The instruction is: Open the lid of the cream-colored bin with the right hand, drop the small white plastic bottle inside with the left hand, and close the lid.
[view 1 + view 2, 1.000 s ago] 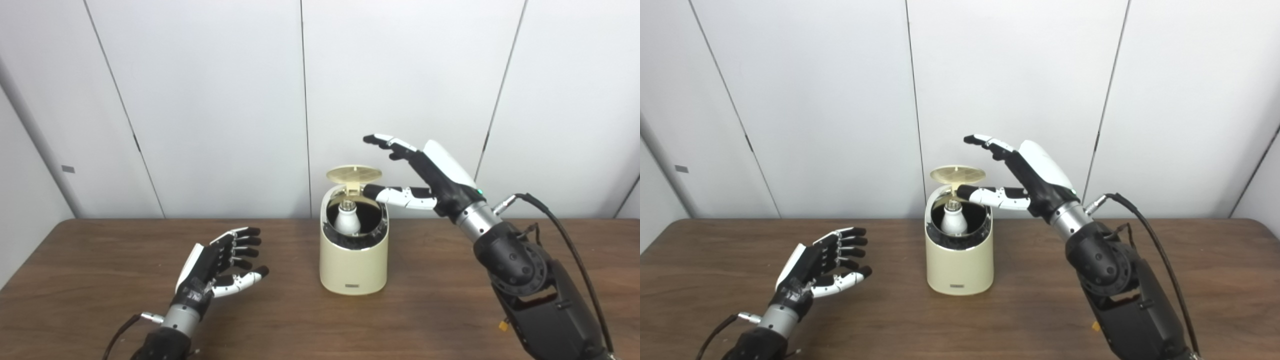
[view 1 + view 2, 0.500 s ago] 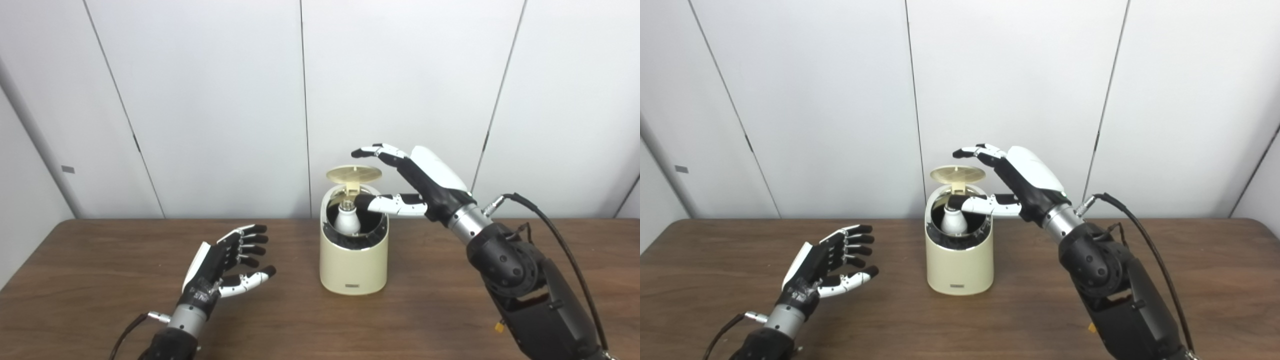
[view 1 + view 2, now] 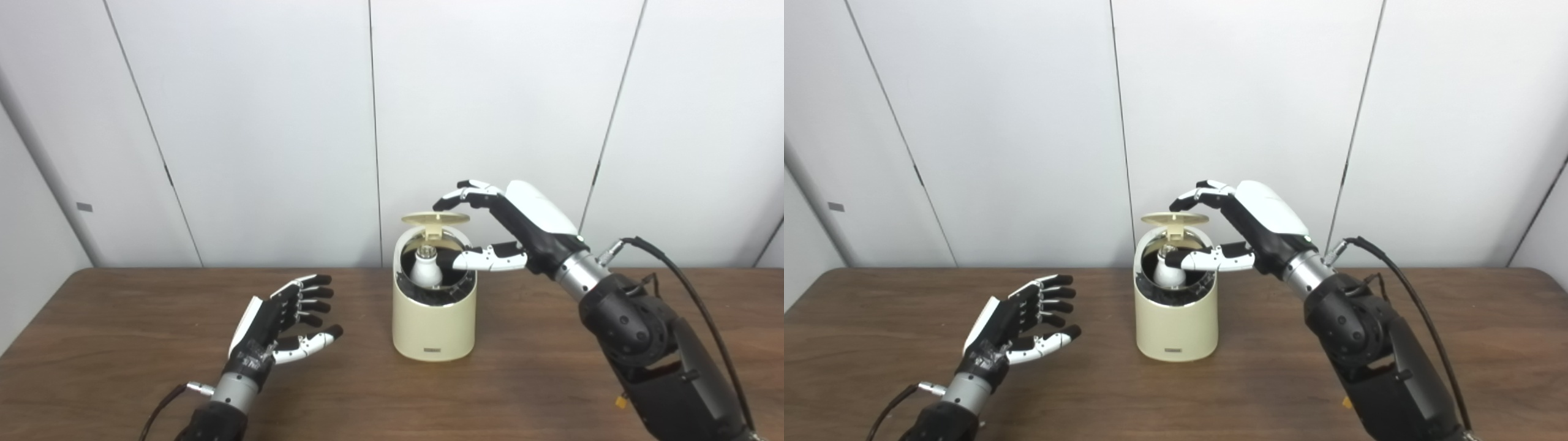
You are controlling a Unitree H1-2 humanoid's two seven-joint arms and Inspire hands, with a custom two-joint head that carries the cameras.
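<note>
Cream-colored bin [image 3: 433,324] stands upright on the wooden surface [image 3: 551,380], between the two hands. Lid [image 3: 435,218] is raised on its rear hinge, tilted over the opening, not shut. Small white plastic bottle [image 3: 425,271] sits inside the bin, upright, neck up, visible through the open top.

Right hand [image 3: 520,223] is above and just right of the bin. Its fingers [image 3: 456,195] curl downward, tips at the middle of the lid's top edge, touching or nearly so; can't tell for sure. Thumb [image 3: 487,260] points left, below the fingers, its tip over the bin's rim near the bottle. Lid edge lies between fingers above and thumb below. Fingers are loosely spread, gripping nothing.

Left hand [image 3: 275,324] is well apart from the bin, on the bin's left, low over the surface, palm facing the bin. Its fingers [image 3: 309,294] are spread and point toward the bin, thumb [image 3: 309,345] out below them. Holds nothing.

White wall panels [image 3: 245,122] behind. Black cable [image 3: 692,294] loops off the right forearm.
</note>
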